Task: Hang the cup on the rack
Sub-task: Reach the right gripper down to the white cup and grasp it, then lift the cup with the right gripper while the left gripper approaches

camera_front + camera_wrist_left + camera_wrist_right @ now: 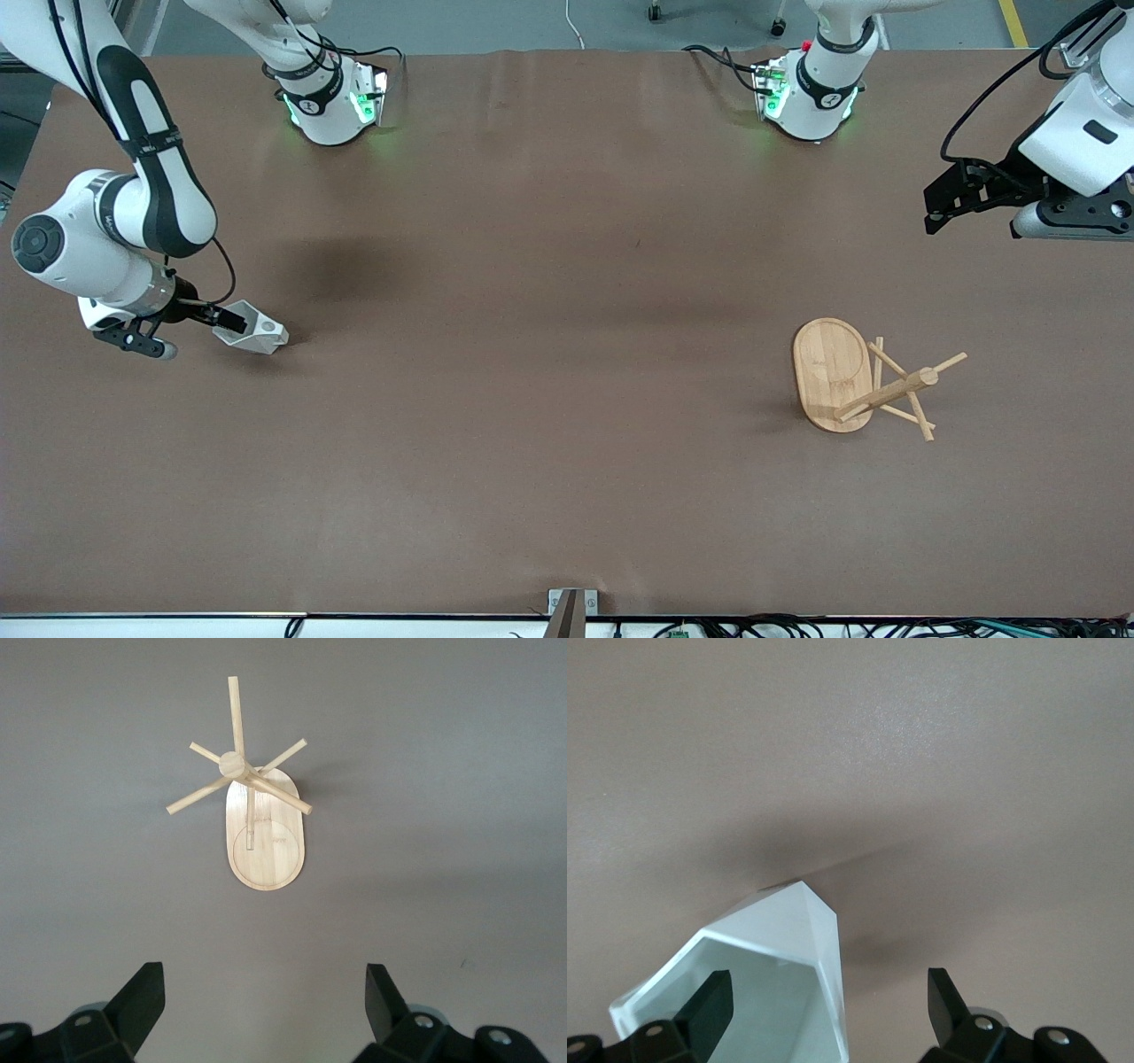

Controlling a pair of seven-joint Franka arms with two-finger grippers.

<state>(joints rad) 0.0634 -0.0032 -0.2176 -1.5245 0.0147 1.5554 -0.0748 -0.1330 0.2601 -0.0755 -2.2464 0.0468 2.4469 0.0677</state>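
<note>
Cup [255, 333] is standing upright on the counter [532, 399] at the right arm's end, being straddled at the rim by the right gripper [221, 321], jaws open, one inside. Rack [855, 379] is standing well apart, under the waiting left gripper [264, 1001], jaws open. Cup is judged light, rigid, prob. slippery; rim wall is being favoured for grip.

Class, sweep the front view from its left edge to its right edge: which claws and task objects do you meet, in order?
Right claw → cup → rack → left claw.
</note>
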